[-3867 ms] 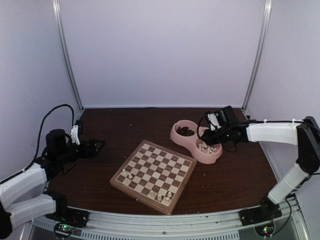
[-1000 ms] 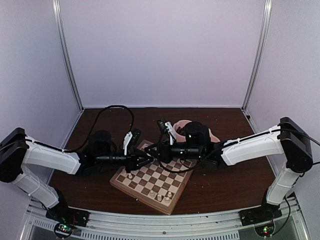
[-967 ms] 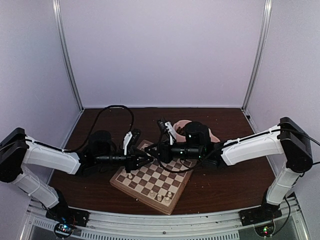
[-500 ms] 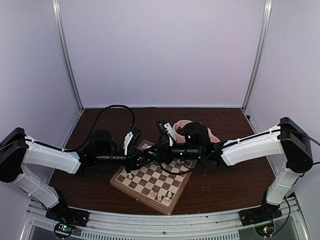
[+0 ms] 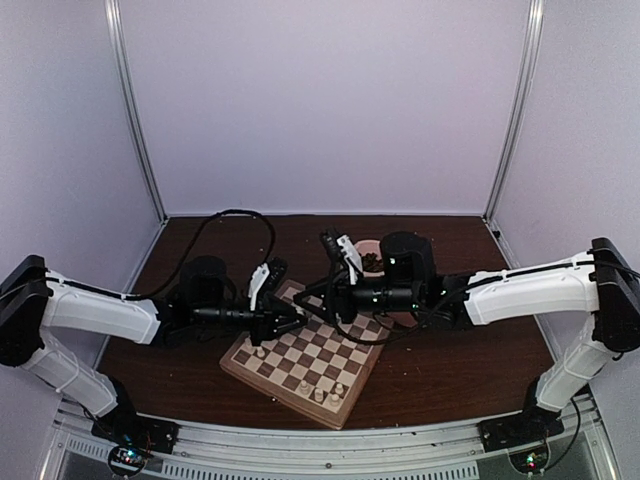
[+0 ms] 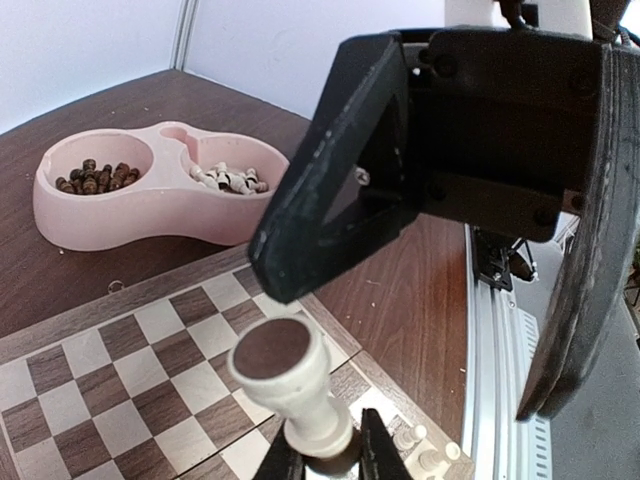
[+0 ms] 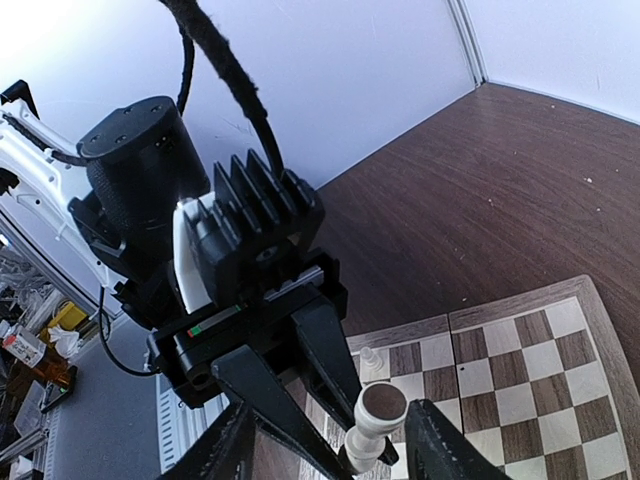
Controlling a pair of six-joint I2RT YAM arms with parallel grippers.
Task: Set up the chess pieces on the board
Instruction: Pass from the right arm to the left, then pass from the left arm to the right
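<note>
Barely begun: I count a few chess pieces (image 5: 320, 393) on the board (image 5: 312, 352), most in the pink bowl (image 6: 130, 215). My left gripper (image 6: 330, 458) clenches one piece (image 6: 285, 375); right gripper (image 7: 345, 445) released.

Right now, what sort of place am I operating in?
Probably a lab robot cell: plain pale walls and metal corner posts box in a dark wooden table, an aluminium rail runs along its near edge, and a chessboard and pink bowl sit staged on it.

Chess pieces (image 6: 226, 180) in bowl (image 6: 140, 222) behind board (image 6: 110, 400)
</note>
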